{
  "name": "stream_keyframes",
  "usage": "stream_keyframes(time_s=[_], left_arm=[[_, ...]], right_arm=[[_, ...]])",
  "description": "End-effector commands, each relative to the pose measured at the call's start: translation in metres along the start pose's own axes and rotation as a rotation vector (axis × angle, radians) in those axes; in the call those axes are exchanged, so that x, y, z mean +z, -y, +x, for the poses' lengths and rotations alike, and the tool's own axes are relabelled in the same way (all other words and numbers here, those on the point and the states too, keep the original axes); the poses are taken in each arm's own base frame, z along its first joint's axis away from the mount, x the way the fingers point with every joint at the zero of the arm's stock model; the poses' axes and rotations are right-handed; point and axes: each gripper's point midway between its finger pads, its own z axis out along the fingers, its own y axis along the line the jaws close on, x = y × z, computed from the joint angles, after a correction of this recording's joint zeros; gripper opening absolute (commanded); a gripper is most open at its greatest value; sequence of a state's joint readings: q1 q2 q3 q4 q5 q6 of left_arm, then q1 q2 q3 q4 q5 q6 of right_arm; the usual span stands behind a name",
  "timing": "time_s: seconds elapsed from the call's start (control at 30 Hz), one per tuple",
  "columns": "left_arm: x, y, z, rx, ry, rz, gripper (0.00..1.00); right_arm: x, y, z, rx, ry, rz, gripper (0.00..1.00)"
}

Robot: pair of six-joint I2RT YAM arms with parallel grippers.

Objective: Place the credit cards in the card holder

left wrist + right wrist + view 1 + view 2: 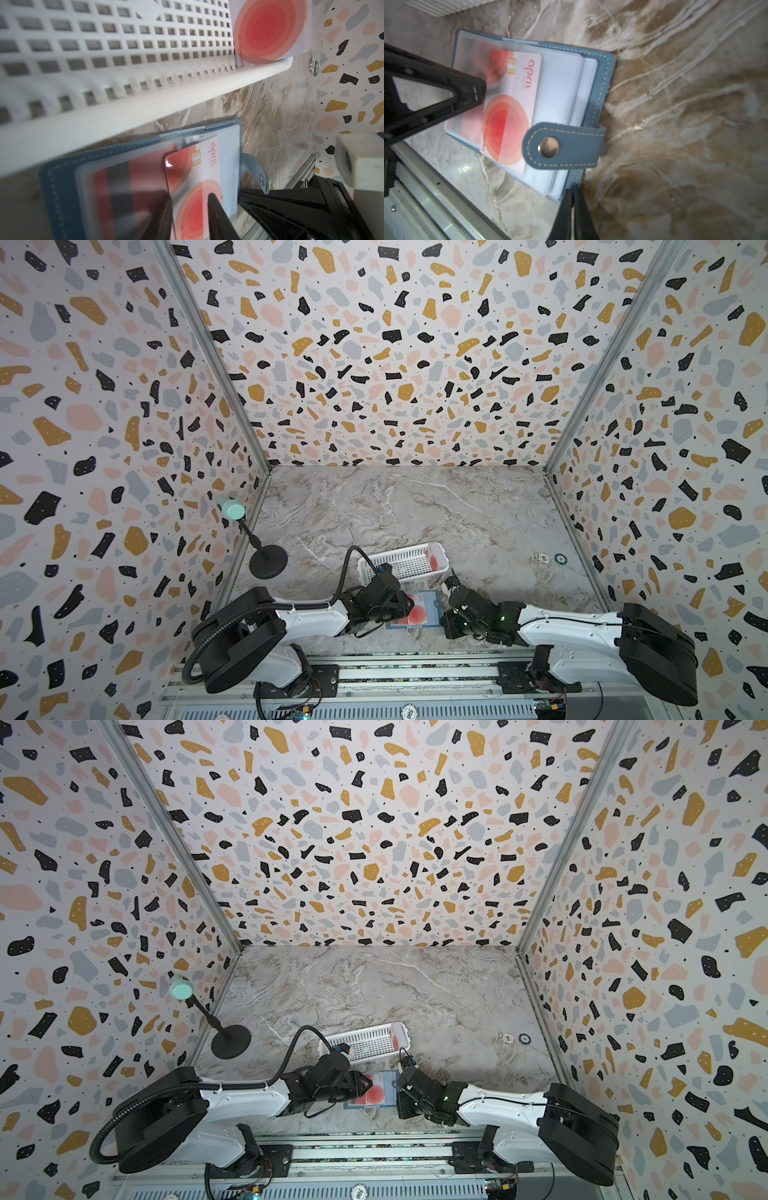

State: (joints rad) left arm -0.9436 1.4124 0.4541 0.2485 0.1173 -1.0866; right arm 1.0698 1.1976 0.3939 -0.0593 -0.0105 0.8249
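The slate-blue card holder (432, 605) (388, 1088) (58, 187) (600, 87) lies open on the marble table near the front edge. A credit card (205, 166) (512, 116) lies face up on its clear pockets, one end under a pocket sheet. A red card with a dark stripe (124, 187) shows inside a pocket beside it. My left gripper (409, 605) (190, 199) hovers over the face-up card, jaws apart. My right gripper (445, 616) (572, 193) is shut on the cover's edge. Another credit card (434, 561) (398, 1040) (270, 31) stands in the basket.
The white slotted basket (399, 568) (124, 52) sits just behind the card holder. A black stand with a mint head (268, 562) is at the left wall. Two small chips (552, 558) (313, 65) lie at the right. The metal rail (395, 672) runs along the front.
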Motion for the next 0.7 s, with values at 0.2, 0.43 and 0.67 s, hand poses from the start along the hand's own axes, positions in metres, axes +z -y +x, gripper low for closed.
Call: stream_keyframes(time_s=[0.2, 0.43, 0.67], left_arm=[[0.008, -0.010, 0.006, 0.001, -0.036, -0.042, 0.32], [0.006, -0.002, 0.004, -0.001, -0.037, -0.018, 0.31], [0.007, 0.001, 0.007, -0.002, -0.049, -0.003, 0.31]], right_arm=[[0.000, 0.002, 0.003, -0.011, -0.018, 0.021, 0.07], [0.001, 0.001, 0.003, -0.009, -0.015, 0.020, 0.07], [0.001, 0.001, 0.002, -0.010, -0.015, 0.018, 0.07]])
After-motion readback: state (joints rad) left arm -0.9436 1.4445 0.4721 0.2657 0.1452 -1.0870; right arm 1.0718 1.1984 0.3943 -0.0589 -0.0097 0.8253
